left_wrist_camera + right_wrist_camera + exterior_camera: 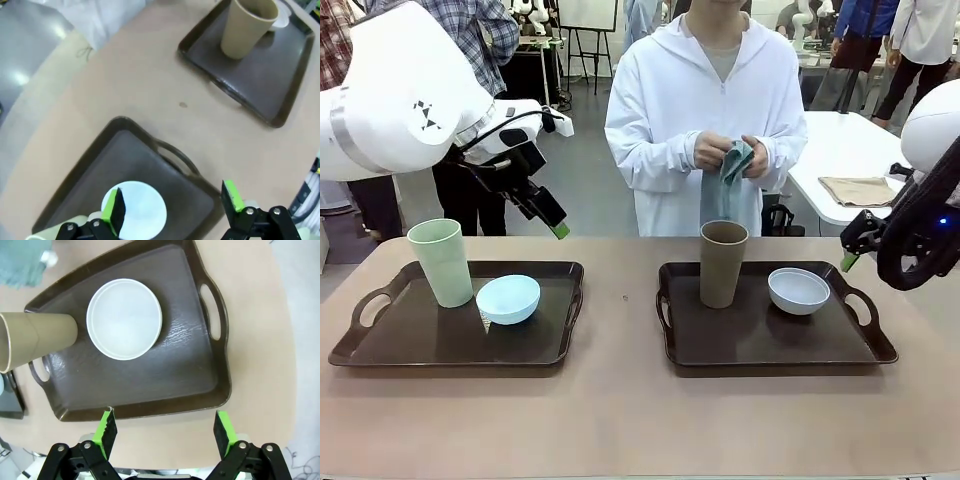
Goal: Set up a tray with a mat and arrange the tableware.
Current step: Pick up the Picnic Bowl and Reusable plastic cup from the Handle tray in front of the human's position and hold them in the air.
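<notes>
Trays (410, 335), dark brown plastic, bare: pale green cup (440, 262), light blue bowl (508, 299), brown cup (723, 263), white bowl (798, 290) aboard; left claw (171, 200), right claw (165, 426) released, clear, likely awaiting teal cloth mat (734, 162).

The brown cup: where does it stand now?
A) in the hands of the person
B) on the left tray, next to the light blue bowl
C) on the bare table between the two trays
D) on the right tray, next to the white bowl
D: the brown cup stands upright on the right tray, with the white bowl beside it on the same tray.
</notes>
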Available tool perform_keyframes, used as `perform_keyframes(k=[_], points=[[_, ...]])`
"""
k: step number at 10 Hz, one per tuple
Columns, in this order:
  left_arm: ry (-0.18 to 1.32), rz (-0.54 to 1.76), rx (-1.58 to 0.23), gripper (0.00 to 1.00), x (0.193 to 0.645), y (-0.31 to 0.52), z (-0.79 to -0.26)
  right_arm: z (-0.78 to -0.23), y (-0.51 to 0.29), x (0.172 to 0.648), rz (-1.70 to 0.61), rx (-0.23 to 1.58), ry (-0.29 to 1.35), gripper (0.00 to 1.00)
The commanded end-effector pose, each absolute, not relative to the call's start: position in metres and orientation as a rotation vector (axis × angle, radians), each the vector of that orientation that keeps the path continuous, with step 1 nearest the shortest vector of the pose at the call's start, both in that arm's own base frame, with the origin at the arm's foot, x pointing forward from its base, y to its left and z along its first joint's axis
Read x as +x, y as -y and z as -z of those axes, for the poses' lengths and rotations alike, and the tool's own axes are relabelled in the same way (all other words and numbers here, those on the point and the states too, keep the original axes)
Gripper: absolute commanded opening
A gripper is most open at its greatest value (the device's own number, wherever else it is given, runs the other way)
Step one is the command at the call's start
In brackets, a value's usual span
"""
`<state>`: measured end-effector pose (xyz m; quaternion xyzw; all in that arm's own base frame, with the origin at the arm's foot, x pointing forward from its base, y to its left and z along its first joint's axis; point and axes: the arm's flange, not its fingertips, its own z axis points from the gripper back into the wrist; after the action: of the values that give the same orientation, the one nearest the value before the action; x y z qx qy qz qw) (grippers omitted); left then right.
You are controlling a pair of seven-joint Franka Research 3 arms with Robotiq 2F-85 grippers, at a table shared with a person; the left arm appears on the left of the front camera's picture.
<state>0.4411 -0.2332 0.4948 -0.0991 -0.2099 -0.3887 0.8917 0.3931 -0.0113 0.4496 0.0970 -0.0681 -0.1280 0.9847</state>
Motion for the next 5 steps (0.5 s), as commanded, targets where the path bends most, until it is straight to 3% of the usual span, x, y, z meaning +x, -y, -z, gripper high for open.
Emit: perform_keyframes(k=[1,5], points=[[0.420,0.800,-0.223,1.00,0.4358,0.2199,-0.5072,-0.4528,0.0166,0.3861,0.280,0.196,0.141,1.00],[0.428,0.791,-0.212,1.00,0.4398,0.2213,-0.5037,-0.4542,0.0194,0.3907,0.272,0.211,0.146,1.00]])
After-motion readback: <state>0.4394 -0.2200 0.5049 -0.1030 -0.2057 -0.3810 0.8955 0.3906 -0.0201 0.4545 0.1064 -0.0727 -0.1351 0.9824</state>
